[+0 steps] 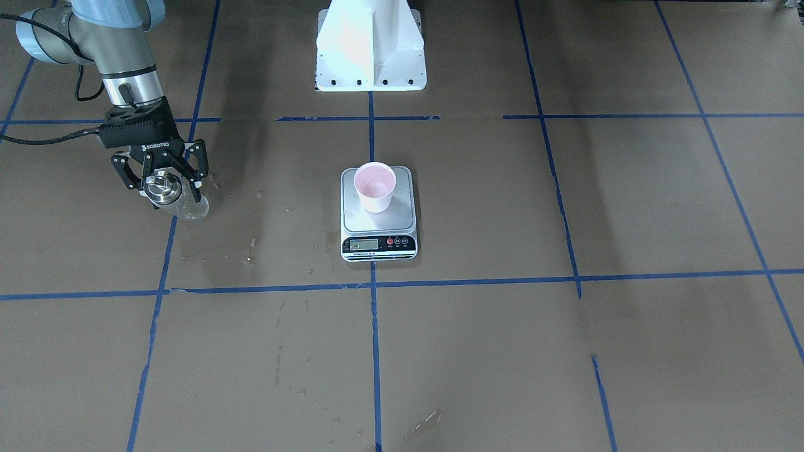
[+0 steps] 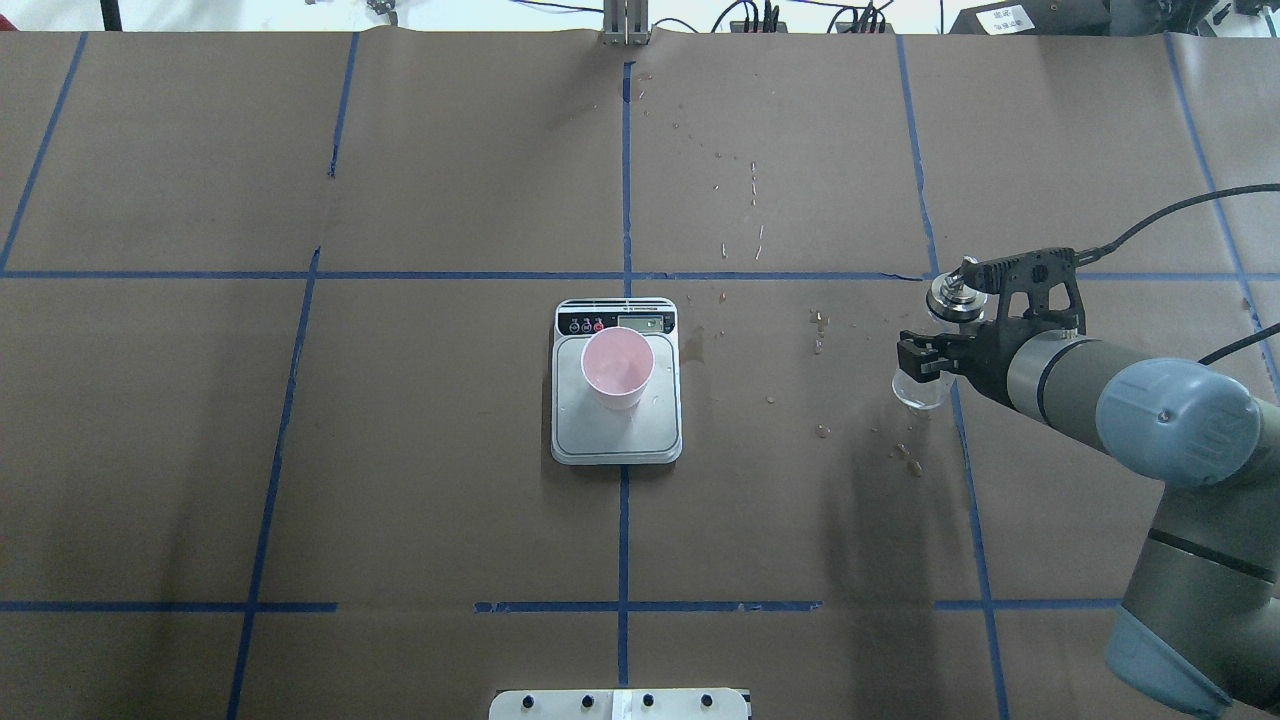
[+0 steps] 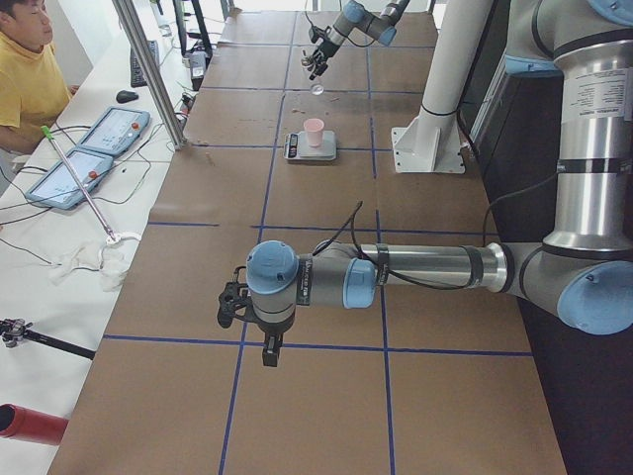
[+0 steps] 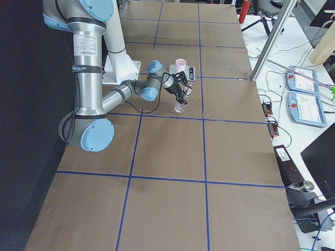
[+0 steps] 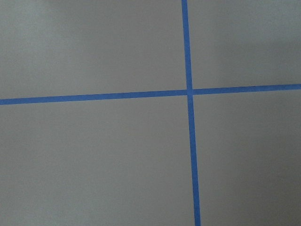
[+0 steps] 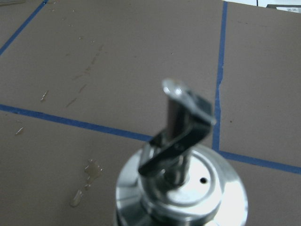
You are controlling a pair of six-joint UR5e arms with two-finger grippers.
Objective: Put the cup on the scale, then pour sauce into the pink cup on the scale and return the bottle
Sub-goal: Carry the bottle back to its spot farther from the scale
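Right gripper (image 1: 168, 188) jaws clamped on glass bottle (image 1: 191, 211) under cap, over table's left part in front view. Glass slick, fragile, light: I'd grip shoulder firmly. Left gripper (image 3: 233, 303) jaws: open.

A: How do the arms look?
B: Left arm (image 3: 425, 267) and right arm (image 2: 1060, 375): silver-grey tubes, pale blue joint caps, plus a white base (image 1: 370, 50).
A: The grippers?
B: Left gripper (image 3: 234, 305): black. Right gripper (image 1: 164, 187): black, ROBOTIQ in white; a black cable (image 1: 56, 135) feeds its wrist.
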